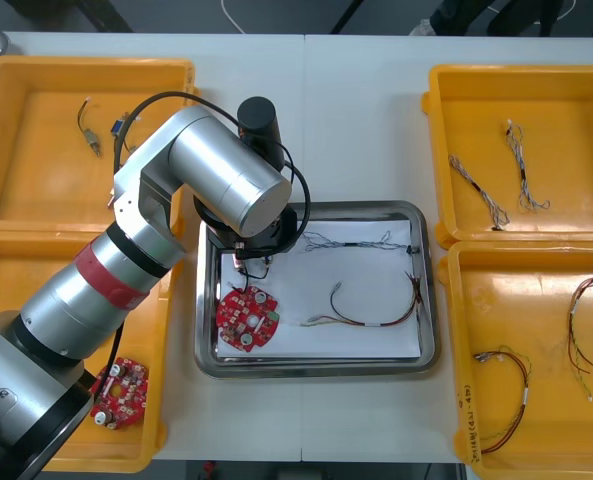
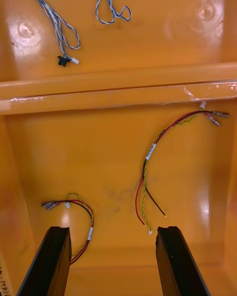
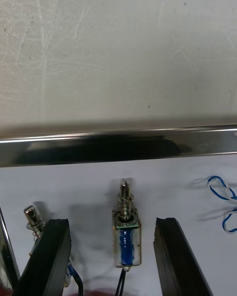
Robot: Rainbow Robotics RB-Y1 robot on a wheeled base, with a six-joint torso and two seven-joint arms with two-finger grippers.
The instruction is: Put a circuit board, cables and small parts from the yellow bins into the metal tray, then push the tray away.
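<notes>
My left gripper (image 1: 248, 262) hangs over the far left corner of the metal tray (image 1: 428, 300), which is white inside. In the left wrist view the left gripper (image 3: 113, 223) is open around a small metal part (image 3: 127, 234) with a blue coil, which lies on the tray floor untouched. A second small metal part (image 3: 32, 219) lies beside one finger. The tray also holds a round red circuit board (image 1: 246, 318), a red and yellow cable (image 1: 376, 308) and a blue and white cable (image 1: 361, 243). My right gripper (image 2: 113, 233) stands open above red and yellow cables (image 2: 148, 167) in a yellow bin (image 2: 118, 91).
The left far bin (image 1: 36, 70) holds small metal parts (image 1: 91, 135); the left near bin (image 1: 16, 260) holds another red circuit board (image 1: 119, 392). Blue and white cables (image 1: 481, 192) lie in the right far bin (image 1: 576, 80), red and yellow cables (image 1: 506, 392) in the right near bin (image 1: 536, 260).
</notes>
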